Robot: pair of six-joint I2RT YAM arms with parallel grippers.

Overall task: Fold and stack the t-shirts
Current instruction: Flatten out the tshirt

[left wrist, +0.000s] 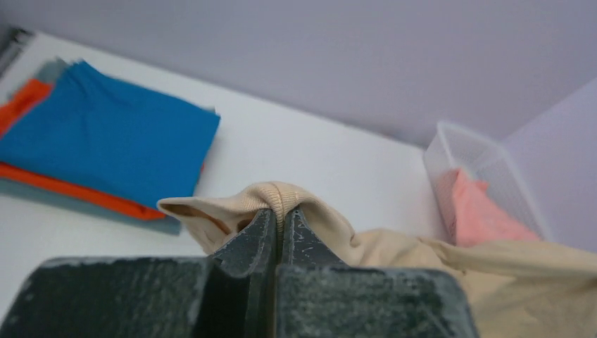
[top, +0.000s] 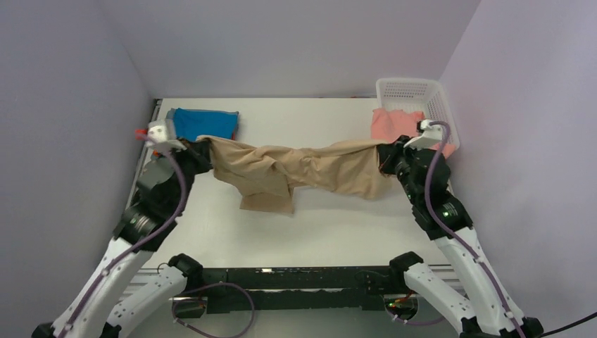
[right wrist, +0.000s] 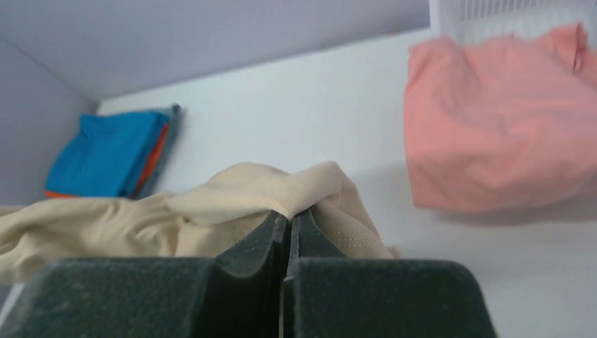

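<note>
A tan-beige t-shirt (top: 296, 169) hangs stretched between my two grippers above the middle of the table, sagging with a flap hanging above the surface. My left gripper (top: 199, 149) is shut on its ribbed edge (left wrist: 281, 201). My right gripper (top: 384, 156) is shut on the other end (right wrist: 292, 204). A folded stack with the bright blue t-shirt (top: 204, 123) on top lies at the back left; orange (left wrist: 42, 186) and grey layers show beneath it. The salmon-pink t-shirt (top: 394, 125) spills from the basket at the back right.
The white lattice basket (top: 415, 91) stands in the back right corner against the wall. Walls close in on the left, back and right. The arm bases and a black rail (top: 296, 282) run along the near edge.
</note>
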